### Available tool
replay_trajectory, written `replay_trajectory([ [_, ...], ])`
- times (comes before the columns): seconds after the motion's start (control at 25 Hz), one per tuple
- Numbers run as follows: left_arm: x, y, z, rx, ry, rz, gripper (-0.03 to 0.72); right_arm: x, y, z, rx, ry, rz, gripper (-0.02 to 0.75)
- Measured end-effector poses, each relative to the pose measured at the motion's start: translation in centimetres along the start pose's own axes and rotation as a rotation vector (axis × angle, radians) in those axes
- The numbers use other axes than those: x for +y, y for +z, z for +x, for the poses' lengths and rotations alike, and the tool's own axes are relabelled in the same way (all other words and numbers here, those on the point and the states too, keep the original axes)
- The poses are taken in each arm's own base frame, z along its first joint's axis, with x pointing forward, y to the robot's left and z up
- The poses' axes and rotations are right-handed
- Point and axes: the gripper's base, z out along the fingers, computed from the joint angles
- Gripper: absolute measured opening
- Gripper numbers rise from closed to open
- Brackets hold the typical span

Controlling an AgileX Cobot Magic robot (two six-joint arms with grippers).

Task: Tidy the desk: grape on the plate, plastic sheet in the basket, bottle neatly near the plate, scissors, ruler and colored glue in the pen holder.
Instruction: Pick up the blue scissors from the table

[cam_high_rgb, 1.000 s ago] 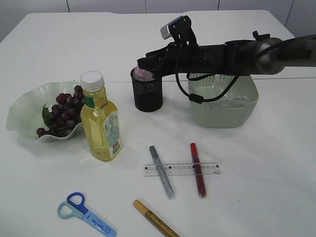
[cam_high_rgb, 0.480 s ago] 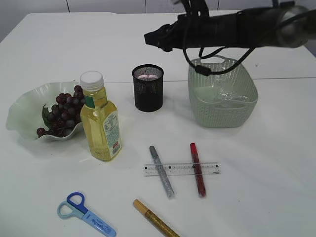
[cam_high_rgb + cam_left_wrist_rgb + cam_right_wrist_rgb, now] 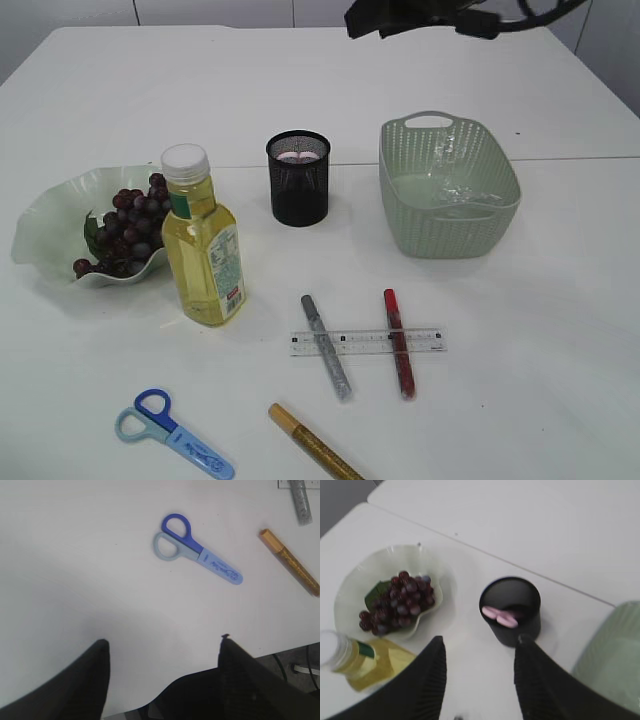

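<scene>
Dark grapes (image 3: pixel 127 226) lie on the pale green plate (image 3: pixel 45 225), with the yellow bottle (image 3: pixel 203 245) upright next to it. The black mesh pen holder (image 3: pixel 298 180) holds something pink (image 3: pixel 500 616). Clear plastic sheet (image 3: pixel 455 190) lies in the green basket (image 3: pixel 448 235). The clear ruler (image 3: pixel 368 342) lies under a silver glue stick (image 3: pixel 327 347) and a red one (image 3: pixel 399 343). A gold glue stick (image 3: pixel 312 443) and blue scissors (image 3: pixel 197 555) lie near the front. My left gripper (image 3: pixel 163 642) hovers open and empty near the front edge. My right gripper (image 3: pixel 480 640) is open and empty, high above the holder.
The right arm (image 3: pixel 420 15) shows only at the top edge of the exterior view. The table's front edge (image 3: pixel 280 652) runs just below the scissors in the left wrist view, with cables beyond it.
The right arm has lifted from just over the pen holder, up and back toward the far right. The pink object stays in the holder. The left arm has not moved.
</scene>
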Motion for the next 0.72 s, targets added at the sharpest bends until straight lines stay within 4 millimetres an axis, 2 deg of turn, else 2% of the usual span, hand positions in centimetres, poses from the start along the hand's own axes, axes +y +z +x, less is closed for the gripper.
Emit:
replay_trajectory([
  [0.12, 0.0, 0.0, 0.0, 0.0, -0.004, 0.005, 0.496, 1.6, -2.5, 0.4, 0.106, 0.004, 0.072, 0.333],
  [0.32, -0.3, 0.0, 0.0, -0.006, -0.021, 0.031, 0.496, 3.3, -4.5, 3.5, 0.269, 0.036, 0.097, 0.332],
  [0.56, -0.9, -0.7, 0.1, -0.054, -0.051, 0.088, 0.476, 4.1, -5.8, 11.3, 0.47, 0.083, 0.103, 0.332],
  [0.72, -1.0, -0.9, 0.2, -0.063, -0.091, 0.099, 0.459, 4.9, -7.6, 14.9, 0.525, 0.094, 0.107, 0.333],
])
